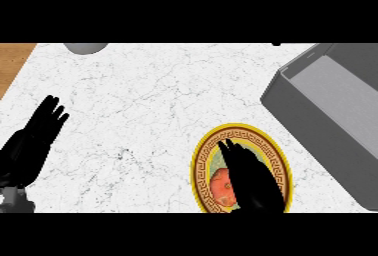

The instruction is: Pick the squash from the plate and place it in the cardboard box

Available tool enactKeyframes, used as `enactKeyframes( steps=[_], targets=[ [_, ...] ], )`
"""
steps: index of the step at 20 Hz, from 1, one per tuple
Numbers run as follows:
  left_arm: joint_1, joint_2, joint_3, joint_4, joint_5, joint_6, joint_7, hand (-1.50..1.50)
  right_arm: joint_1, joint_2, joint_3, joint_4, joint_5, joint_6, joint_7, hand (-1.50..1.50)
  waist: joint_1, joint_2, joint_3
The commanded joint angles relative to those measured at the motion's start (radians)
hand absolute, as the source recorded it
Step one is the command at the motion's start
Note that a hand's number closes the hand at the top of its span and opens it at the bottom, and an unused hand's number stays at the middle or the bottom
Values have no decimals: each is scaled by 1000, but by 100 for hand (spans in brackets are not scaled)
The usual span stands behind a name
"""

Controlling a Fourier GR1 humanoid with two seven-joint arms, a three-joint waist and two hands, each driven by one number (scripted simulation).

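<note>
Squash (pixel 221 187) on plate (pixel 203 150), near counter's (pixel 148 100) front edge, right of middle. Orange-red, partly hidden under right hand (pixel 251 175), fingers straight and stretched out over plate, pointing toward counter's back edge. Not seen curled round squash; contact between palm and squash not clear from above. No lift yet, judging by squash lying within plate's yellow patterned rim.

Cardboard box (pixel 295 100) at counter's right edge, grey, open at top, running from back right corner toward front. Nothing seen inside. Well apart from plate, with bare marble between.

Left hand (pixel 33 140) at counter's left edge, fingers straight and up, resting, holding nothing.

Grey round object (pixel 85 47) at back edge, left of middle, cut off by view; not identifiable.

Progress, as a judgement: early. Reach over plate made, grasp not closed. Left to do: closing round squash, lifting clear of plate's rim, carrying right and back over box wall, releasing inside. Likely snag: squash sitting low under palm, hard to confirm hold from this angle.
</note>
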Motion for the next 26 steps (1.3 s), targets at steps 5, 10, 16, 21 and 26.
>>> enactKeyframes(
  steps=[5, 10, 16, 21, 26],
  targets=[
    [12, -39, -9, -10, -26, -18, -3, 0, -22, 73, -11, 101, 44, 39, 27, -150, 2, 0, 0],
    [-37, -27, 28, -3, -27, -12, 37, 0, 30, 82, 15, 121, 87, 13, 8, -150, 0, 0, 0],
    [6, -62, 14, -22, -69, -17, 9, 0, 61, 10, -54, 155, 93, -4, -115, -150, 0, 0, 0],
    [-28, -57, 45, 29, -45, -68, -3, 0, 41, 69, -47, 161, 112, 16, -88, -150, 0, 0, 0],
    [-45, -70, 46, 71, -71, -54, -30, 0, 27, 49, -27, 216, 158, -92, -211, 150, -1, 0, 0]
  ],
)
